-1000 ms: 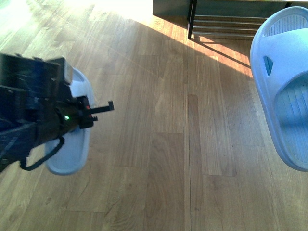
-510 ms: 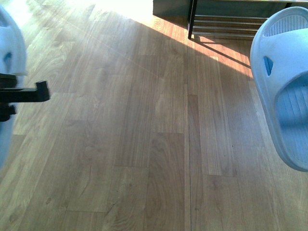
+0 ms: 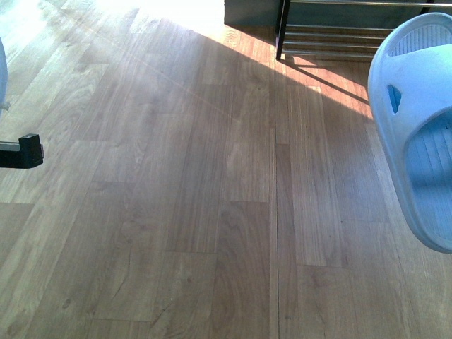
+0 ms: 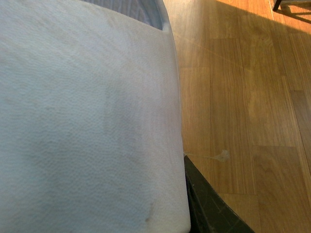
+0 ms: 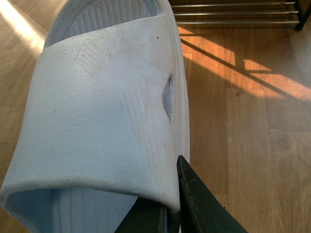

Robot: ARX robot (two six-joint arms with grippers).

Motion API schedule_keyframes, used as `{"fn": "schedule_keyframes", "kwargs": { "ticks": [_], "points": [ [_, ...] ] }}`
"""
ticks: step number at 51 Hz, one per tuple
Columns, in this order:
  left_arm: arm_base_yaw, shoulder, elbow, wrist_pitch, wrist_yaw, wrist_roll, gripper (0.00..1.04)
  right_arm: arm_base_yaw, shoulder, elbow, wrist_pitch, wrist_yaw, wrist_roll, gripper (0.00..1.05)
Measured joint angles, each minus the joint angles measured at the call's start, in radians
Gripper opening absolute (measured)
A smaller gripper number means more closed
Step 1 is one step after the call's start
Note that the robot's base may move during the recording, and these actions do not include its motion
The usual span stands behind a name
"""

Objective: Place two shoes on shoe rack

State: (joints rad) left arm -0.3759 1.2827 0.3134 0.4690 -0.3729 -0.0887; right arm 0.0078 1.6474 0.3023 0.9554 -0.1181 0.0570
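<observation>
Two pale blue slides are held above the wooden floor. My right gripper (image 5: 171,206) is shut on the strap edge of one slide (image 5: 102,111), which hangs at the right edge of the front view (image 3: 417,134). My left gripper (image 4: 188,194) is shut on the other slide (image 4: 87,121), which fills most of the left wrist view. In the front view only one black finger (image 3: 27,150) and a sliver of that slide (image 3: 2,78) show at the left edge. The shoe rack (image 3: 332,32) stands at the far side, with a black frame and silver rods (image 5: 233,12). The grey sneakers are out of view.
Wooden plank floor (image 3: 226,198) stretches between the two arms, with a sunlit patch (image 3: 332,81) in front of the rack. A black foot of the rack (image 4: 291,4) shows in the left wrist view.
My left arm and its slide have moved left, almost out of the front view. The right slide has stayed nearly still.
</observation>
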Motion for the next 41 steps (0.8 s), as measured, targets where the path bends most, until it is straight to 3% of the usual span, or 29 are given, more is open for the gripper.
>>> {"fn": "schedule_keyframes", "kwargs": {
  "ticks": [41],
  "points": [
    [0.0, -0.001, 0.0, 0.0, -0.001, 0.003, 0.02, 0.0, 0.0, 0.0, 0.0, -0.001, 0.0, 0.02]
  ]
}}
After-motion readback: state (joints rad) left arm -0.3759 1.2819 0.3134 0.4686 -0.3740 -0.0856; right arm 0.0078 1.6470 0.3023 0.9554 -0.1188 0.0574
